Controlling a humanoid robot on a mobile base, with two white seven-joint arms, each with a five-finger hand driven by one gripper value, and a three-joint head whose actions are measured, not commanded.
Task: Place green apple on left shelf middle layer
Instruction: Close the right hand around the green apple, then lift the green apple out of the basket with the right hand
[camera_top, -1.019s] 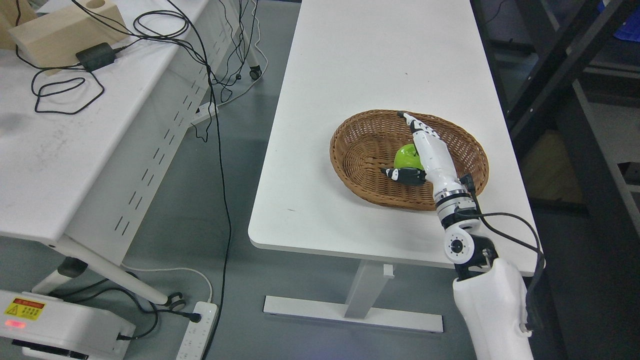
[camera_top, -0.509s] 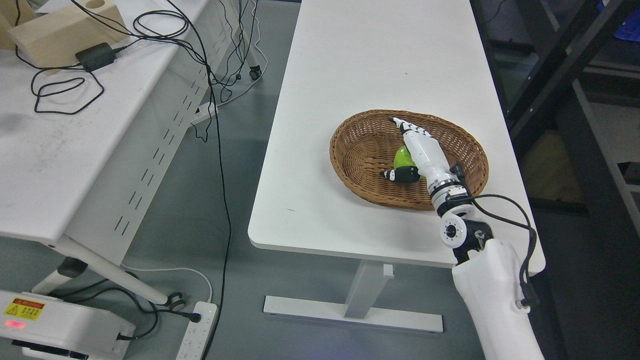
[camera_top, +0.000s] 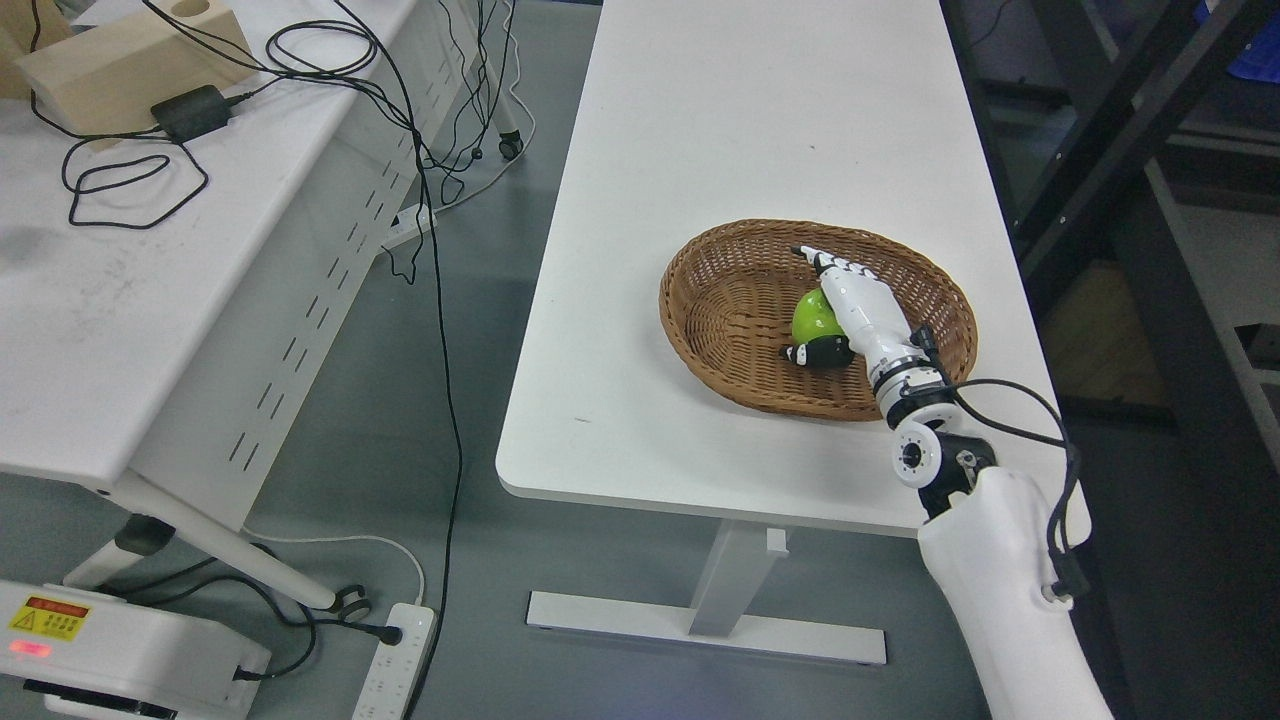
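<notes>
Green apple (camera_top: 815, 314) lay inside the woven basket (camera_top: 730, 300), toward the basket's right half, and it had not yet left that spot, so by our reckoning the task was only at its opening step. We had our right hand (camera_top: 845, 315) pressed against the apple's right side, with the long fingers (camera_top: 825, 265) stretched out over the apple's far edge and the dark thumb (camera_top: 812, 353) lying just beneath it on the near side. The fingers looked only partly curled, cupping the fruit rather than clamped around it, so we judged the grasp as forming and not yet secure; we could not tell whether the palm was truly bearing on the skin. The basket stood on the white table (camera_top: 760, 120), near the table's right edge and toward its near end. Our left hand did not show at all. To the basket's right, past the table edge, dark shelf framing (camera_top: 1110, 130) stood, though we could not tell whether it was the target shelf, and no middle layer was visible. Closing the grip, lifting the apple clear of the basket rim, carrying it to the shelf and setting it down all remained ahead.
</notes>
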